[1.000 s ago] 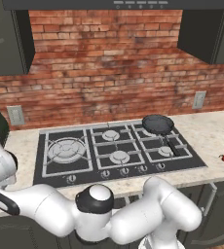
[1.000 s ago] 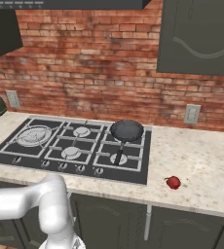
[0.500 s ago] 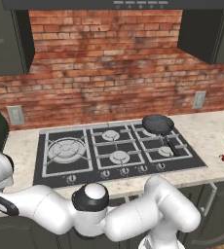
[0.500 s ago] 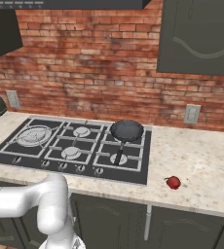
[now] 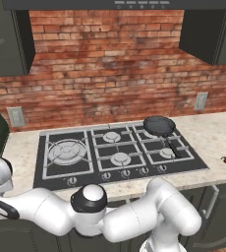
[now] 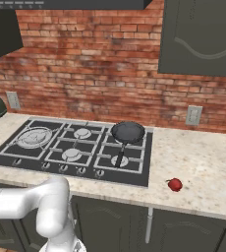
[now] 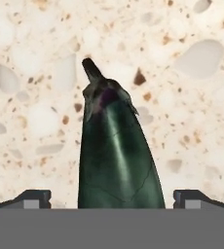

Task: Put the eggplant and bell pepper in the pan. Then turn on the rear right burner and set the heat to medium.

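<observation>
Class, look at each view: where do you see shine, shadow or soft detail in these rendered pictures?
Hand view: pale streaks of shine run down the glossy near-black eggplant, sharp against the speckled stone counter. Right base view: the small red bell pepper throws a faint shadow; the round dark frying pan looks matt. Left base view: brick wall lit evenly, slightly soft.
</observation>
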### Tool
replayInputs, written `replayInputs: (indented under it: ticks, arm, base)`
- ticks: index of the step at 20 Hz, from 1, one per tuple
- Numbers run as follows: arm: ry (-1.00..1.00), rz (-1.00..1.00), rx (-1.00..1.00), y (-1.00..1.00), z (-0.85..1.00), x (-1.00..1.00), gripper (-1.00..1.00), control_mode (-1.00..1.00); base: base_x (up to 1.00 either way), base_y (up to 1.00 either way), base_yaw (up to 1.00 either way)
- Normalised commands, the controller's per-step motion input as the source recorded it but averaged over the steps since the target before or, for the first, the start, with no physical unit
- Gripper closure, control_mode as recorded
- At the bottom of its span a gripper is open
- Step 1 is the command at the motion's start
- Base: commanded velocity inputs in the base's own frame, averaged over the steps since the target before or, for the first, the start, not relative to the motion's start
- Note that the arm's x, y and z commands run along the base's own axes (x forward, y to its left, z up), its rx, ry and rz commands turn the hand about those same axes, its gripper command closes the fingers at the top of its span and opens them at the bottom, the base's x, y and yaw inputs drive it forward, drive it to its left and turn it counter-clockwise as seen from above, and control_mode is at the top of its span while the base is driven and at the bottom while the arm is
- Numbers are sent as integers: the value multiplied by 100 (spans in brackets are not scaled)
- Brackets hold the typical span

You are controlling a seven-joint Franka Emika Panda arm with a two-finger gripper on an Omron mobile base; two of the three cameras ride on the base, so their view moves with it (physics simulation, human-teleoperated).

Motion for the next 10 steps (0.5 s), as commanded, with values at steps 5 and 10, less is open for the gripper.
replayInputs:
  ticks: [5, 10]
  arm:
    - [-1, 0, 0, -1, -19, -2, 100, -100]
    - [-5, 0, 1, -32, -21, -9, 100, -100]
  base:
    - [0, 0, 0]
    - [0, 0, 0]
